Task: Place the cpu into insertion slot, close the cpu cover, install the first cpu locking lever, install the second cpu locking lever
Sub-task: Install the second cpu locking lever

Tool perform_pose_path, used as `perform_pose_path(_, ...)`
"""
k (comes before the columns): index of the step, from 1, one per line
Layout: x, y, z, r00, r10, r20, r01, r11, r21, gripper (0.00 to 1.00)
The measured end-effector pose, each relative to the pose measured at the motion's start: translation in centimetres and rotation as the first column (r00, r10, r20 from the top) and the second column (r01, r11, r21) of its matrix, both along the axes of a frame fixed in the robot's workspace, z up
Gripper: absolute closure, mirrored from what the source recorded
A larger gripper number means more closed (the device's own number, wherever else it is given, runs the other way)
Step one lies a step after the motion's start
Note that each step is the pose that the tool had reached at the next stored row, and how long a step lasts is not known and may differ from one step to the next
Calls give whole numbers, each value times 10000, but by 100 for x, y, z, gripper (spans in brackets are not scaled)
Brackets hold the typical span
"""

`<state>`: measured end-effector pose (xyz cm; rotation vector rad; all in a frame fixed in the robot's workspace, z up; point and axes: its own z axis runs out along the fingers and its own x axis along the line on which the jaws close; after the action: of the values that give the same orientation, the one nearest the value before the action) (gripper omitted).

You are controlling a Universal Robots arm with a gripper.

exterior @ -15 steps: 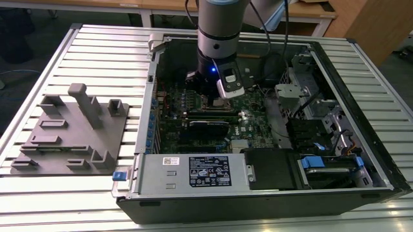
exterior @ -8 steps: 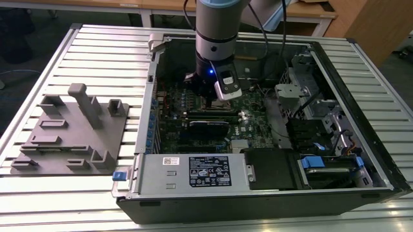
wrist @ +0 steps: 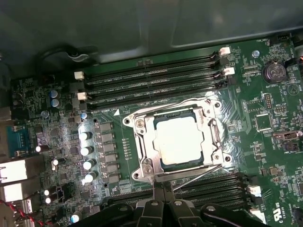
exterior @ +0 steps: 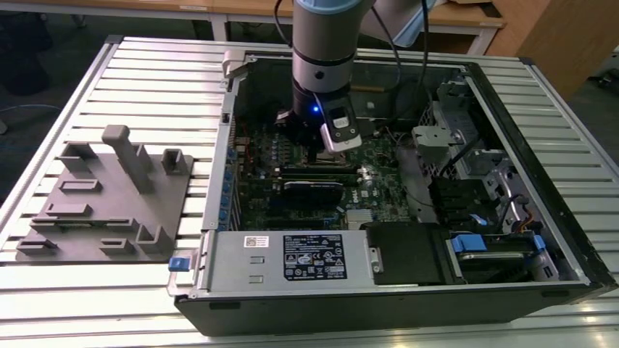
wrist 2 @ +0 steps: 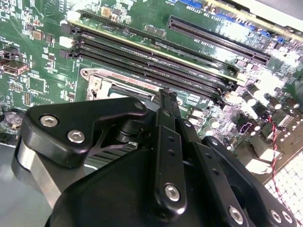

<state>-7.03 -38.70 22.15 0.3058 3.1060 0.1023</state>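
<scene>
The cpu [wrist: 179, 138] lies seated in the insertion slot [wrist: 161, 168] with the cpu cover [wrist: 143, 142] shut flat over it. A thin wire locking lever [wrist: 199, 172] runs along the socket's edge; it looks springy, stiff and slippery, probably best pushed at its bent end. The hand [wrist: 163, 188] sits at that edge, fingers pressed together, apparently empty. In the exterior view the arm [exterior: 324, 51] stands upright over the motherboard [exterior: 290, 196].

A robotics lab or workshop is showing here: an open computer case [exterior: 387, 210] is lying on a slatted aluminium tabletop [exterior: 145, 80], a grey fixture block [exterior: 106, 203] is sitting beside it, a robot arm [exterior: 324, 51] is reaching in, and wooden desks [exterior: 464, 22] are standing behind.
</scene>
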Motion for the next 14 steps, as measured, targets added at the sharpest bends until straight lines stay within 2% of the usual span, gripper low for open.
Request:
perform_pose_path(5,-7,-28,-2,10000,0,0,0,10000,-1,89)
perform_pose_path(14,-10,-30,-11,10000,9,-1,-9,10000,-2,89)
